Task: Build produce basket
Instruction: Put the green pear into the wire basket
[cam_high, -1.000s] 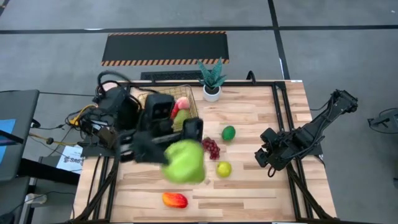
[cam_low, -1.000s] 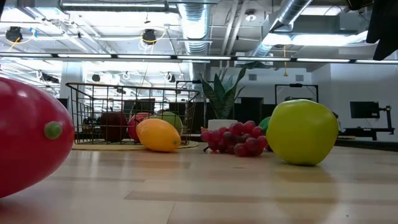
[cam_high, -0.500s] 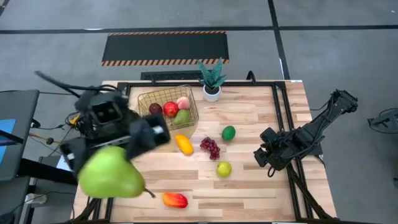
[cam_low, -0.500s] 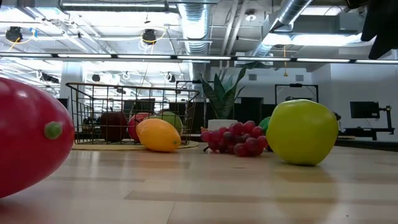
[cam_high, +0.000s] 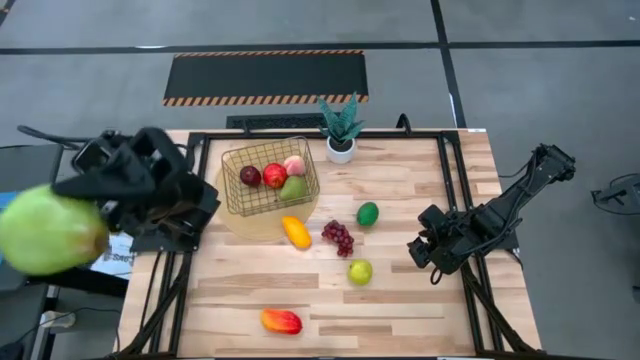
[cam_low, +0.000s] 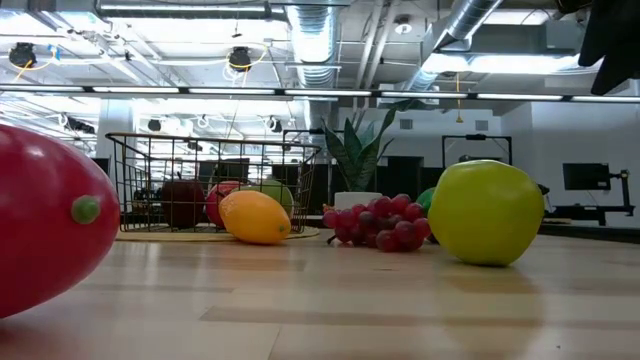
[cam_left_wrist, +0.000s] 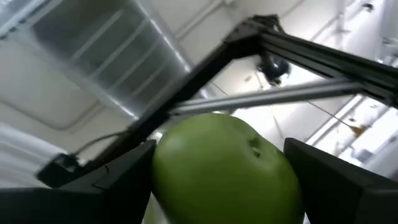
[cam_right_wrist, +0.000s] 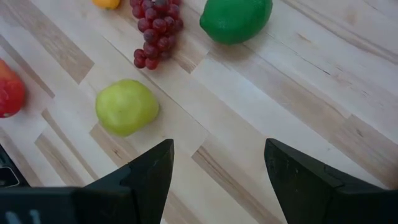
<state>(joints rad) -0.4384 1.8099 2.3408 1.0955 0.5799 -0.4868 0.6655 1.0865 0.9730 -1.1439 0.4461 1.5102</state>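
Holding a green pear (cam_left_wrist: 227, 171) between its fingers (cam_left_wrist: 115, 186), our left gripper (cam_high: 70, 225) is raised high off the table's left edge. We see the basket (cam_high: 268, 178) at the table's back left with four fruits inside, while a yellow mango (cam_high: 295, 232), grapes (cam_high: 339, 237), lime (cam_high: 368, 213), green apple (cam_high: 360, 271) and red mango (cam_high: 281, 321) lie on the wood. Our right gripper (cam_right_wrist: 214, 177) waits wide apart and empty near the apple.

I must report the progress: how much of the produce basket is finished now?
Done: three or four fruits lie in the basket. In hand: the left gripper holds a green pear raised beside the table. Left: yellow mango, grapes, lime, green apple, red-orange mango. Right gripper waits open.
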